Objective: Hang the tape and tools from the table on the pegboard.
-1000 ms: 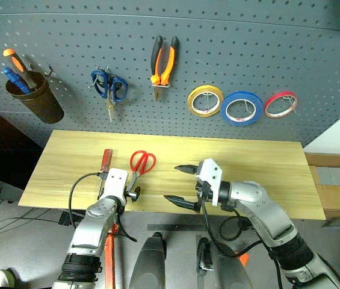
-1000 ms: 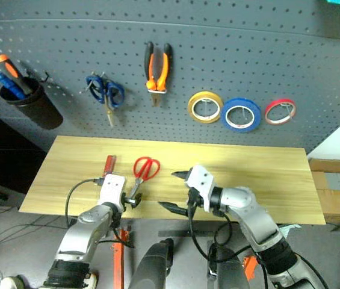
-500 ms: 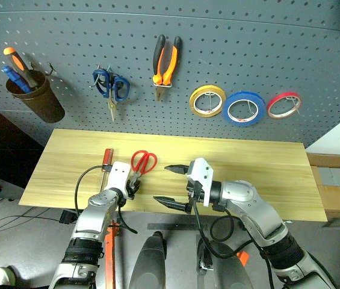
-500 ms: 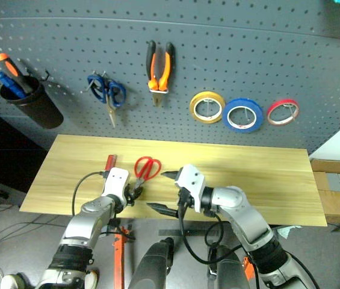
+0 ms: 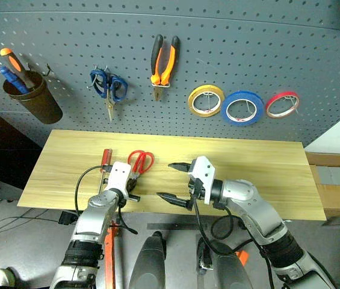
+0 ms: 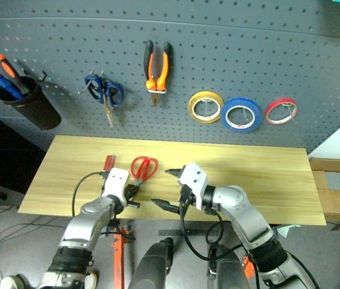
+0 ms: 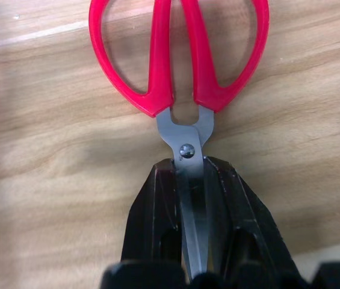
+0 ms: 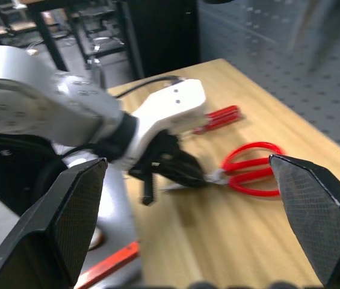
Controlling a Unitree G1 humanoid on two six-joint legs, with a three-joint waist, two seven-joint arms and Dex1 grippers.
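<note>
Just left of the red-handled scissors (image 5: 140, 162) on the tabletop (image 5: 266, 165), the screwdriver (image 5: 105, 159) lies untouched. The left gripper (image 7: 195, 180), open a second ago, has now pinched its fingers onto the scissors' blades, so lifting toward the pegboard (image 5: 218, 54) can follow. Right of the scissors, the right gripper (image 5: 176, 182) hangs spread wide, empty.
</note>
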